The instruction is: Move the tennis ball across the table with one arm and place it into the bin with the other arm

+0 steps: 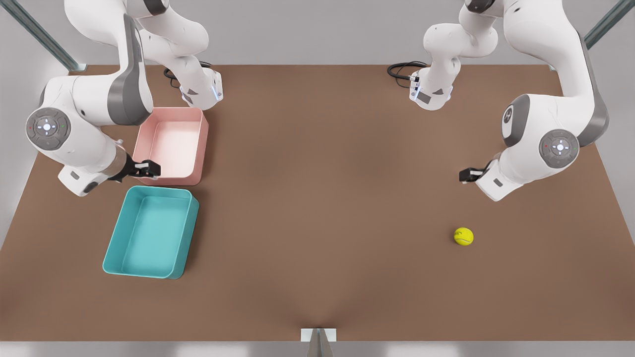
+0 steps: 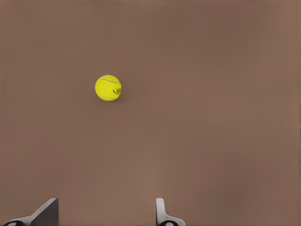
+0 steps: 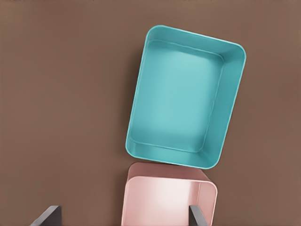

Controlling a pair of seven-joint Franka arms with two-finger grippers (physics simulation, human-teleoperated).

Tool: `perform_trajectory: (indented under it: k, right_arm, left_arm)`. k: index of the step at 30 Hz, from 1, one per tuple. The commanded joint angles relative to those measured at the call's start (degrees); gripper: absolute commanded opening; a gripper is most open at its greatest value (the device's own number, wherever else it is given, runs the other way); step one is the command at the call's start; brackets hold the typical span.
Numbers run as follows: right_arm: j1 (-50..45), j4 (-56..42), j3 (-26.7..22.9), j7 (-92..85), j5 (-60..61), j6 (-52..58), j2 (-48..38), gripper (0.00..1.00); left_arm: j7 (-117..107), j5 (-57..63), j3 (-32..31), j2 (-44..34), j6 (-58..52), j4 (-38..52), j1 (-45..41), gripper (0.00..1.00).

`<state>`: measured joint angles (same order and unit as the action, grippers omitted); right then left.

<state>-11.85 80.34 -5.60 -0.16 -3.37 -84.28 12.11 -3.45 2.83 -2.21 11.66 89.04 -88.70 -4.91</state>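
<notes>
The tennis ball (image 1: 463,236) (image 2: 108,88), small and yellow-green, lies on the brown table (image 1: 322,198) toward the front view's right. My left gripper (image 1: 469,174) (image 2: 103,216) hovers above the table behind the ball, open, with nothing between its fingers. The teal bin (image 1: 149,233) (image 3: 186,96) sits empty at the front view's left. Above the gap between the bin and the pink tray, my right gripper (image 1: 149,169) (image 3: 123,217) is open and holds nothing.
A pink tray (image 1: 171,144) (image 3: 169,197) stands just behind the teal bin, almost touching it. Both arm bases (image 1: 201,89) (image 1: 429,91) and their cables sit at the table's far edge. A wide stretch of bare tabletop lies between ball and bin.
</notes>
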Motion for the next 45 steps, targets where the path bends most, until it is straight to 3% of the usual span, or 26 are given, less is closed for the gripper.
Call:
perform_trajectory:
  k: [1, 3, 5, 7, 8, 9, 10, 14, 15, 19, 21, 24, 29, 40, 43, 45]
  right_arm:
    - [0.07, -0.01, -0.02, -0.02, -0.23, -2.47, -0.07, 1.0]
    - [0.33, -0.19, -0.02, -0.72, -0.23, -2.47, 0.36, 1.0]
    - [1.04, -0.36, -0.11, -0.46, 0.48, -2.47, 1.69, 1.0]
    - [0.86, -0.45, -0.11, -0.37, -0.05, -4.4, 1.69, 1.0]
    - [0.69, -0.36, -0.02, -0.37, 0.21, -5.99, 1.42, 1.0]
    - [0.51, -0.19, 0.07, -0.71, -0.23, -5.99, 1.25, 1.0]
    - [0.86, -0.36, -0.02, -1.33, -0.06, -4.85, 0.46, 1.0]
    - [1.13, -2.47, -7.49, -3.53, 2.23, -2.47, -1.12, 1.0]
    - [0.95, -2.47, -7.23, -3.53, 2.76, -2.03, -1.04, 1.0]
    - [0.78, -2.47, -7.14, -3.62, 2.85, -2.12, 0.19, 1.0]
    - [0.78, -2.47, -7.14, -3.53, 5.39, -2.12, 0.54, 1.0]
    - [0.95, -2.47, -7.23, -3.79, 5.84, -2.12, 1.69, 1.0]
    - [1.13, -2.38, -7.32, -3.79, 5.4, -0.89, 1.95, 1.0]
    - [1.13, -2.03, -7.4, -3.88, 5.31, -0.63, 2.12, 1.0]
    - [1.13, -1.94, -7.4, -3.88, 5.31, -0.54, 2.13, 1.0]
    - [1.22, -1.94, -7.4, -3.79, 5.22, -0.54, 2.21, 1.0]
  left_arm:
    - [-1.64, -0.19, -0.07, -0.06, 2.63, 0.02, -0.01, 1.0]
    - [-1.56, -0.1, 0.02, 0.2, 2.98, 0.02, 0.08, 1.0]
    - [7.31, 0.34, 0.1, 5.29, 5.7, 1.68, 2.88, 0.94]
    - [8.64, 0.25, -0.42, 23.99, 7.37, 21.43, 10.26, 0.96]
    - [11.35, 0.25, -0.95, 29.55, 7.64, 27.17, 11.76, 0.74]
    - [22.05, 0.42, -0.69, 32.19, 11.4, 27.97, 13.08, 0.36]
    - [28.66, 0.51, 0.1, 33.25, 13.79, 27.35, 13.43, 0.21]
    - [67.16, 1.13, 0.28, 35.8, 21.34, 25.51, 15.9, 0.21]
    - [69.72, 4.2, -0.07, 35.8, 22.93, 24.1, 15.9, 0.21]
    - [115.58, 4.38, -2.09, 35.71, 23.9, 18.3, 15.9, 0.21]
    - [124.65, 4.29, -2.01, 35.09, 24.51, 12.68, 16.34, 0.21]
    - [124.92, 4.64, -1.74, 32.11, 29.53, 5.2, 16.6, 0.21]
    - [125.89, 6.14, -1.57, 32.28, 30.67, 4.5, 15.9, 0.21]
    - [105.94, 3.59, -1.57, 32.19, 34.1, 0.81, 13.79, 0.21]
    - [89.26, 3.59, -2.09, 32.28, 34.97, 0.55, 9.75, 0.21]
    - [57.21, -3.94, -7.97, 32.11, 34.45, 0.98, 8.87, 0.21]
